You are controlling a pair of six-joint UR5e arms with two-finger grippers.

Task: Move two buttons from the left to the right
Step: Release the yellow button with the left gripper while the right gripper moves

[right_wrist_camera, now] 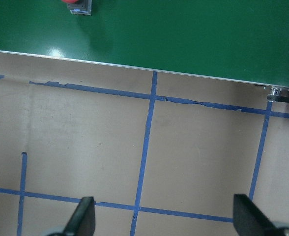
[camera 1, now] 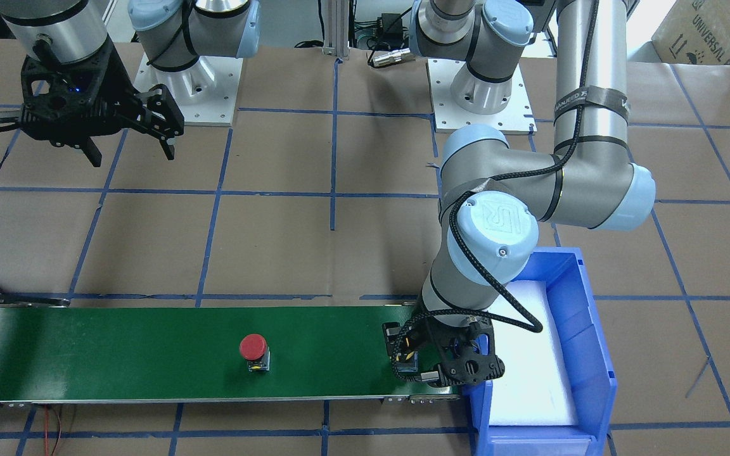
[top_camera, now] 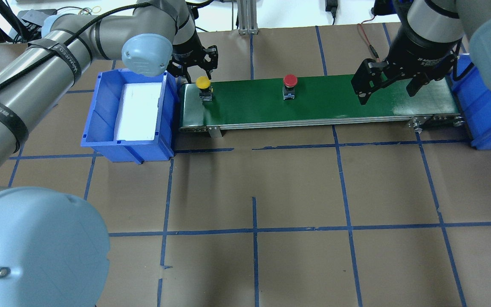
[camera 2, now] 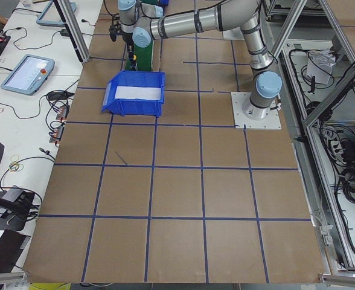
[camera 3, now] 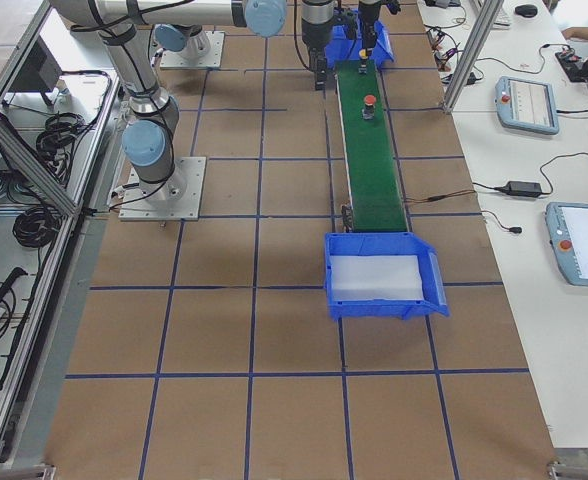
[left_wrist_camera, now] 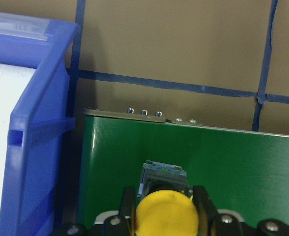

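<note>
The yellow button (top_camera: pixel 203 82) is at the left end of the green conveyor belt (top_camera: pixel 335 102), between the fingers of my left gripper (top_camera: pixel 203 76). In the left wrist view both fingers (left_wrist_camera: pixel 128 206) press the sides of its yellow cap (left_wrist_camera: pixel 164 215), and its grey body reaches down to the belt. The red button (top_camera: pixel 290 81) stands upright and alone near the middle of the belt; it also shows in the front view (camera 1: pixel 254 347). My right gripper (top_camera: pixel 388 87) is open and empty, held above the table beside the belt.
A blue bin (top_camera: pixel 100 106) with a white foam liner stands just left of the belt's left end. Another blue bin (top_camera: pixel 484 119) stands at the belt's right end. The table is brown paper with blue tape lines.
</note>
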